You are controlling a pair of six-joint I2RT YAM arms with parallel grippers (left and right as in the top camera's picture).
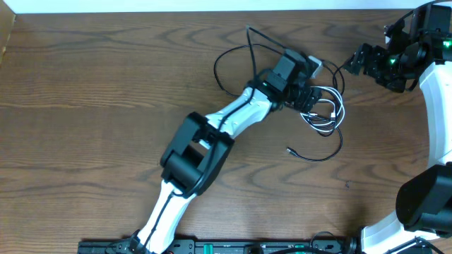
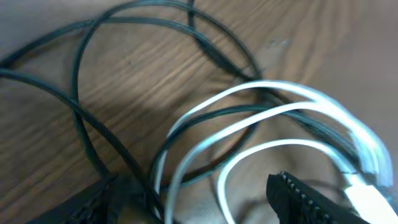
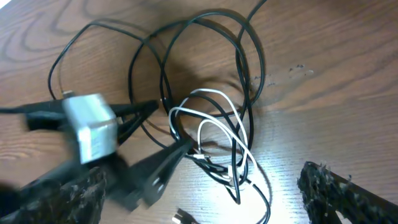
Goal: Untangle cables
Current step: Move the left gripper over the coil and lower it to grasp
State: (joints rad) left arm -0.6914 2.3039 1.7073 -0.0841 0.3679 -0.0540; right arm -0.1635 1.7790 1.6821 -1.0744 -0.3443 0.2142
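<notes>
The cables (image 1: 326, 113) lie tangled on the wooden table right of centre. Black loops (image 1: 233, 60) spread to the left and a white cord coils at the right. A loose black plug end (image 1: 289, 149) lies below. My left gripper (image 1: 308, 97) is just above the tangle. In the left wrist view it (image 2: 193, 186) is open, with white cord (image 2: 261, 115) and black strands between its fingers. My right gripper (image 1: 353, 62) hovers up and to the right of the tangle. It (image 3: 202, 180) is open and empty above the cables (image 3: 214, 140).
The left arm (image 1: 212, 134) stretches diagonally from the front edge to the tangle. The left gripper's grey block (image 3: 90, 127) shows in the right wrist view. The right arm's base (image 1: 424, 204) stands at the front edge. Bare wood table (image 1: 92, 106) lies to the left.
</notes>
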